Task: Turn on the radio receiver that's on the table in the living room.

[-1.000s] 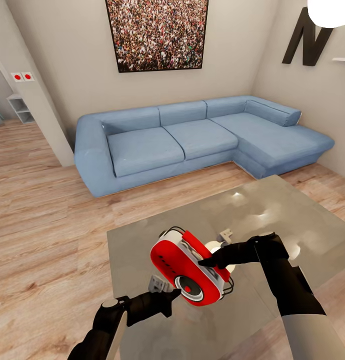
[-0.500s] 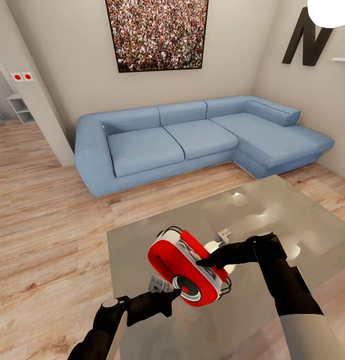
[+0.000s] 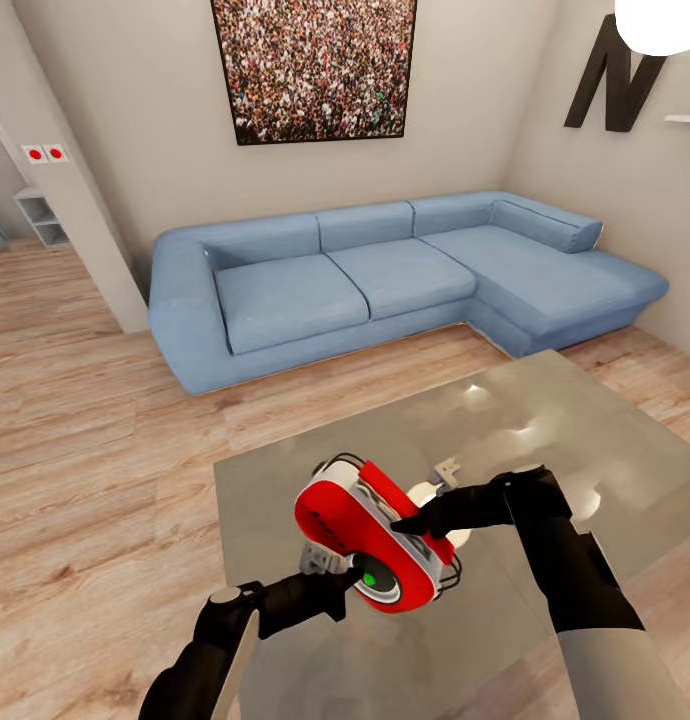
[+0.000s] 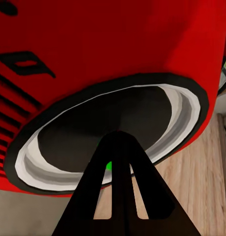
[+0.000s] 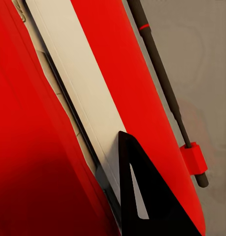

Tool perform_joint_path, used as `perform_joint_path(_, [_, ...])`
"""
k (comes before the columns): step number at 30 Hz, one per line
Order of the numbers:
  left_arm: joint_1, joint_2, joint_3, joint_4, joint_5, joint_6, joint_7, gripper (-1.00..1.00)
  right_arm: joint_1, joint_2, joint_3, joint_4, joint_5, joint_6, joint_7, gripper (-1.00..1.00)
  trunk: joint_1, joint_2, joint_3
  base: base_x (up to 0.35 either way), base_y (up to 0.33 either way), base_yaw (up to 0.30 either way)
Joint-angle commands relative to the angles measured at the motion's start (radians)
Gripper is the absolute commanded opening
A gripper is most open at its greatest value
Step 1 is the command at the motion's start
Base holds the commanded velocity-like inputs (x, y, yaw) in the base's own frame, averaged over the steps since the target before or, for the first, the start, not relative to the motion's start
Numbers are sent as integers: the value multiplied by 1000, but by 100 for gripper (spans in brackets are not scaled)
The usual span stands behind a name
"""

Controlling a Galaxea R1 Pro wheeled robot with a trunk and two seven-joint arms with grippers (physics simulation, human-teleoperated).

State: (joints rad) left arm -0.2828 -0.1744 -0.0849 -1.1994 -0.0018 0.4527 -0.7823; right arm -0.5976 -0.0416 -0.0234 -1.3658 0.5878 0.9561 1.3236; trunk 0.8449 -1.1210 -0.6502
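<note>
While the right gripper (image 3: 403,522) pinched the radio receiver (image 3: 370,540) with its fingers closed on the upper edge, holding it tilted above the glossy grey table (image 3: 545,440), the left gripper (image 3: 357,578) met the round dial (image 4: 113,132), where a green light (image 4: 109,165) glowed; its fingers (image 4: 118,167) looked pressed together. Behind stood the blue sofa (image 3: 385,275).

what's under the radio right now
The radio receiver is held tilted by the right gripper above the table; glossy grey top shows around it. The patch directly beneath is covered by the radio.
</note>
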Motion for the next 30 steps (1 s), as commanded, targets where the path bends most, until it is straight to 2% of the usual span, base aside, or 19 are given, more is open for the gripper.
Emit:
perform_joint_path(1, [0,0,0,0,4,0,0,-100,0,0,0,0,-8,6,1,-100,0,0,0,0,0,0])
perform_joint_path(23, [-1,0,0,2,8,0,0,-100,1,-1,0,1,-8,7,-2,-100,0,0,0,0,0,0])
perform_joint_path(30, [-1,0,-5,-2,26,1,-1,-100,-1,-4,-5,2,-5,7,-9,-100,0,0,0,0,0,0])
